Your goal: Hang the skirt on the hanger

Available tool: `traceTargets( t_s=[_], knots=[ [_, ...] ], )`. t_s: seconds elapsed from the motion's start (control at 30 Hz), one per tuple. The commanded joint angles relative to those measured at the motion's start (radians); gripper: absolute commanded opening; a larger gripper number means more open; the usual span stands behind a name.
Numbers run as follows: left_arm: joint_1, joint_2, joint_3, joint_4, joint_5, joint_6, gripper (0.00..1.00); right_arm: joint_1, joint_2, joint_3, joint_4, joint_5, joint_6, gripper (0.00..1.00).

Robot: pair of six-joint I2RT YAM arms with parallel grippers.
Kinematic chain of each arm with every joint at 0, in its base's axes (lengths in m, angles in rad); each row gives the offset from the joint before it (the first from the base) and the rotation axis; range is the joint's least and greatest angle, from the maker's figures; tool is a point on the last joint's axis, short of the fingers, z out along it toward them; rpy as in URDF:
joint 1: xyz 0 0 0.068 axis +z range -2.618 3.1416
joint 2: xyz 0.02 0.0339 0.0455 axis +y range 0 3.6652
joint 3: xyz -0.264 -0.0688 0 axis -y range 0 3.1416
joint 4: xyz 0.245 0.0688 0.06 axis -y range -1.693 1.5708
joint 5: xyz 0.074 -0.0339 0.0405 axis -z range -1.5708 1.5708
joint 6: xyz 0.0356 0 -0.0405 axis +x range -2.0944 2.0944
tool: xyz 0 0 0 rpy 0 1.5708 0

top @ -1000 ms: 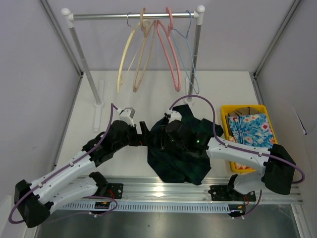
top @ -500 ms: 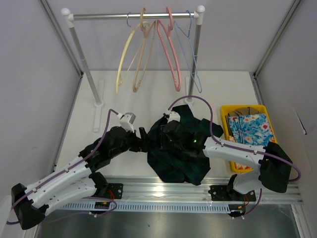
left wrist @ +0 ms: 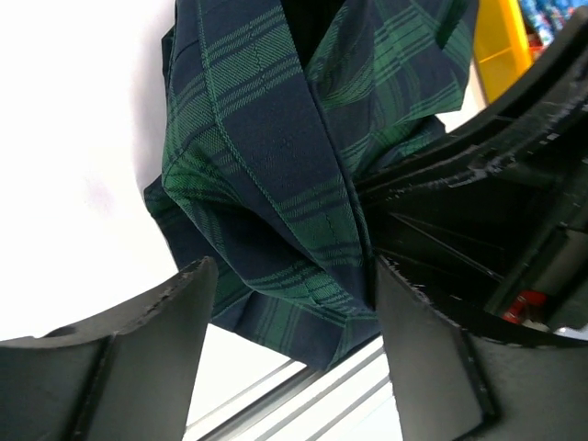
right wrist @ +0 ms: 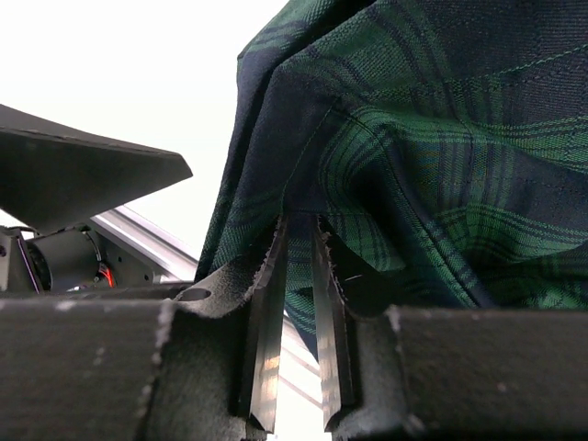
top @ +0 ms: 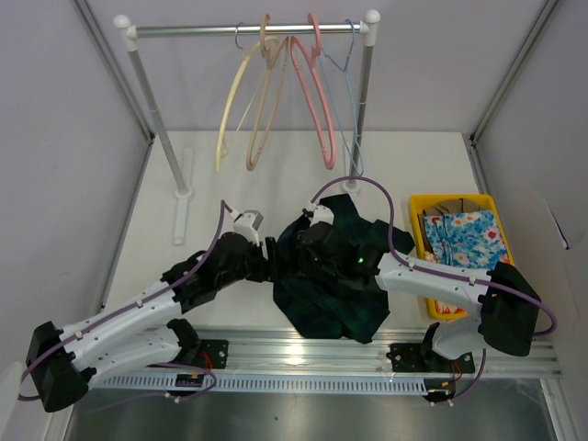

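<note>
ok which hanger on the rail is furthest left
The pale cream-yellow hanger; the tan hanger, pink hanger and thin blue wire hanger all hang to its right.

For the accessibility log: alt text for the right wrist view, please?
The right claw pinches a fold of the green-and-navy plaid skirt between nearly closed fingers. A dark part of the left arm juts in at left, against a white surface.

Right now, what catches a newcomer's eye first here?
The dark plaid skirt lies bunched mid-table, the right gripper pinching a fold, the left gripper open around its edge. Behind, the cream hanger hangs bare on the rail; a floral cloth sits in the yellow bin at right.
</note>
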Motion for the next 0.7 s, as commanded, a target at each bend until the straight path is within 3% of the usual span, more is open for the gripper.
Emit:
traceTargets(
  t_s=[0.0, 0.2, 0.27, 0.5, 0.67],
  knots=[
    [-0.011, 0.027, 0.051, 0.036, -0.024, 0.015, 0.71, -0.003, -0.003, 0.041, 0.029, 0.02, 0.012, 0.21],
    [-0.019, 0.048, 0.074, 0.025, -0.041, 0.02, 0.56, -0.006, 0.0, 0.038, 0.027, 0.023, 0.018, 0.21],
    [-0.022, 0.054, 0.079, 0.022, -0.043, 0.021, 0.45, -0.005, 0.003, 0.038, 0.027, 0.024, 0.018, 0.2],
    [-0.029, 0.074, 0.085, 0.031, -0.027, 0.03, 0.25, -0.011, 0.003, 0.036, 0.021, 0.04, 0.023, 0.2],
    [-0.034, 0.076, 0.082, 0.019, -0.026, 0.029, 0.01, -0.032, -0.017, 0.036, -0.007, 0.073, 0.018, 0.24]
  ],
)
